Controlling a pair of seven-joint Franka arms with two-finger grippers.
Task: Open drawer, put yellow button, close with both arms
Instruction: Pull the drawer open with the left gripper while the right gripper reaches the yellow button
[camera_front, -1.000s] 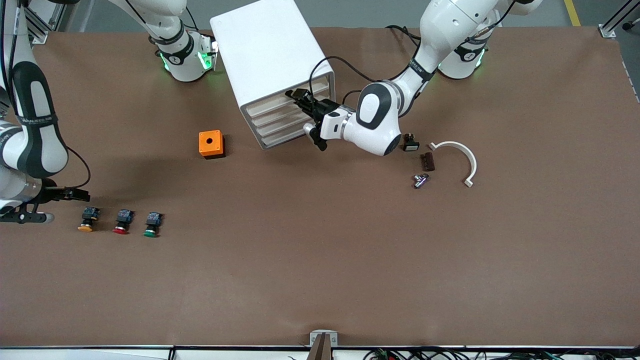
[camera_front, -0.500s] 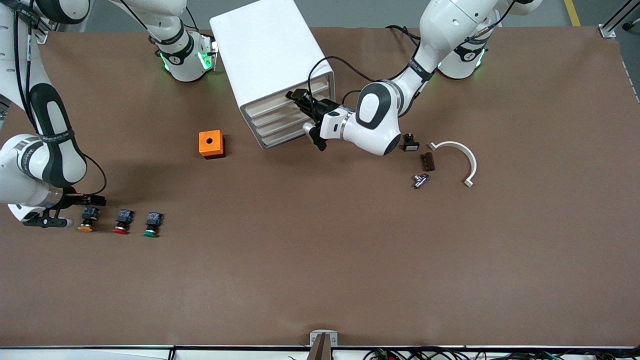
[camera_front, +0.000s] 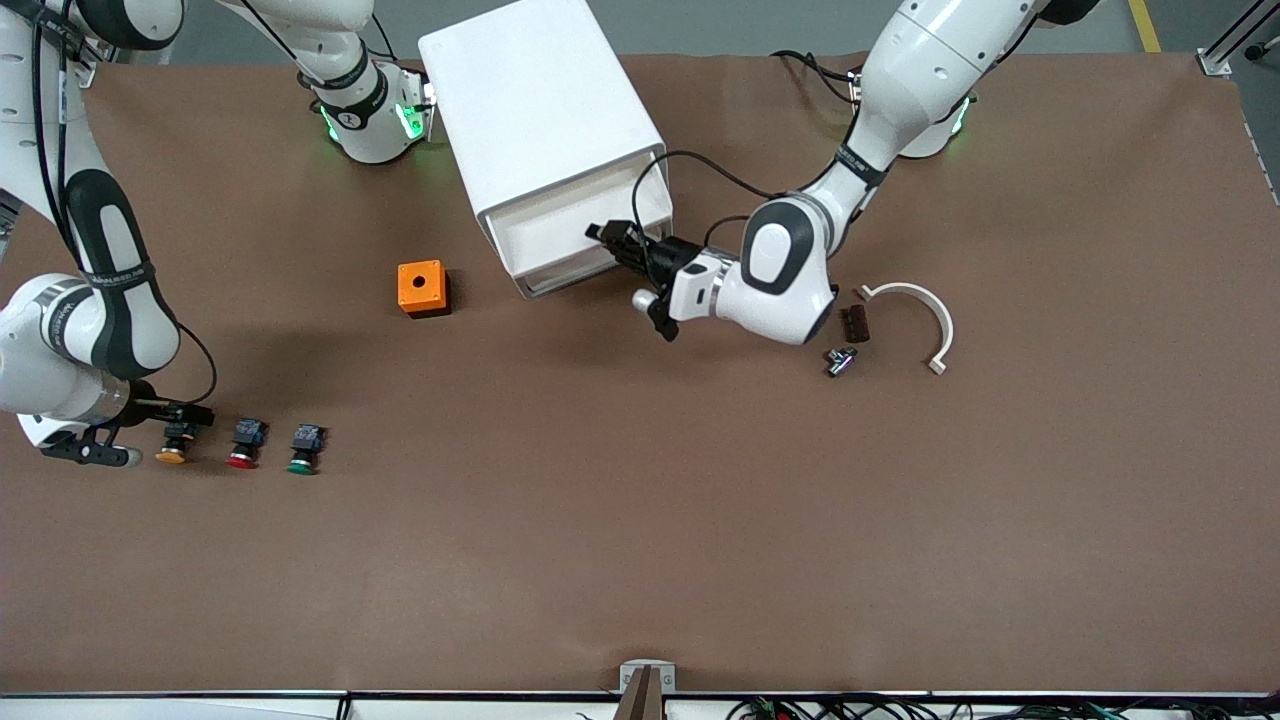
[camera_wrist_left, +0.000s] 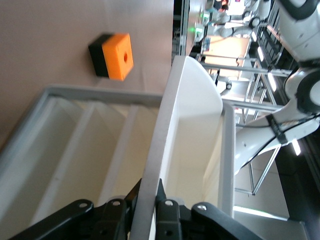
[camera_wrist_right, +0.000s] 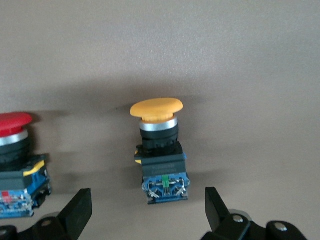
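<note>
The white cabinet (camera_front: 540, 100) stands between the arms' bases. Its top drawer (camera_front: 545, 240) is pulled part way out and its white tray shows. My left gripper (camera_front: 612, 240) is shut on the drawer's front wall (camera_wrist_left: 150, 165), one finger on each face, as the left wrist view (camera_wrist_left: 147, 192) shows. The yellow button (camera_front: 173, 447) lies on the table at the right arm's end, cap toward the front camera. My right gripper (camera_front: 185, 412) is open. In the right wrist view (camera_wrist_right: 147, 200) its fingers stand on either side of the button's (camera_wrist_right: 157, 145) blue rear block, clear of it.
A red button (camera_front: 243, 445) and a green button (camera_front: 303, 450) lie beside the yellow one. An orange box (camera_front: 422, 288) sits near the cabinet. A white curved bracket (camera_front: 925, 315), a brown piece (camera_front: 855, 323) and a metal piece (camera_front: 840, 360) lie by the left arm.
My left gripper has pulled the top drawer out toward the front camera. My right gripper has moved down to the yellow button and now straddles its rear block.
</note>
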